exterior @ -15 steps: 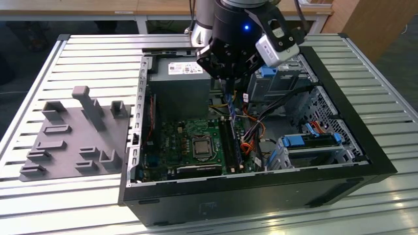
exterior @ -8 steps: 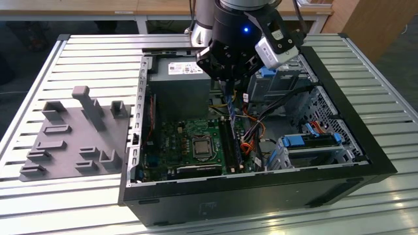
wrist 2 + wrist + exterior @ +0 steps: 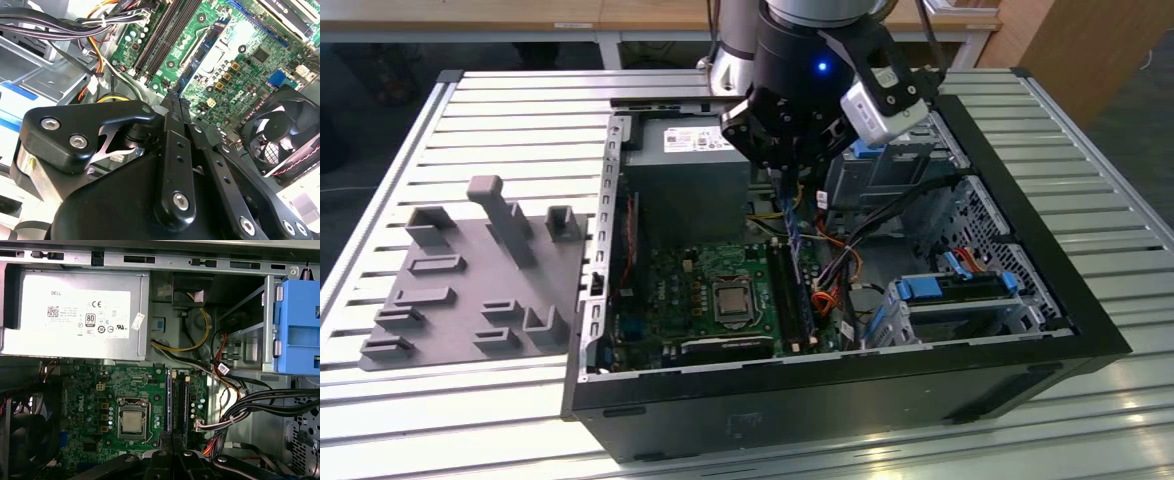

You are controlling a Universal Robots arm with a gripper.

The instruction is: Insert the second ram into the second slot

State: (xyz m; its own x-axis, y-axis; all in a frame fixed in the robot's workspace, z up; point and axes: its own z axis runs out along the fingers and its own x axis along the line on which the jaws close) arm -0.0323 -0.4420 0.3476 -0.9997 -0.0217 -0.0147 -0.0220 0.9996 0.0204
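1. Computer case (image 3: 854, 400) sits on slatted table (image 3: 520, 110); fixture tray (image 3: 460, 300) lies on the table at the exterior view's left of it.
2. Inside case: power supply (image 3: 75, 310) adjoins motherboard (image 3: 90, 390); memory slots (image 3: 177, 400) lie between processor socket (image 3: 132, 421) and cable bundle (image 3: 260, 400).

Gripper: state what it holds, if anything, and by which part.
It holds a memory module, by one end. The gripper hangs close above the motherboard's memory slots, with the module clamped in its fingertips.

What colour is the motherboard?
The motherboard is green, clearest in the first wrist view.
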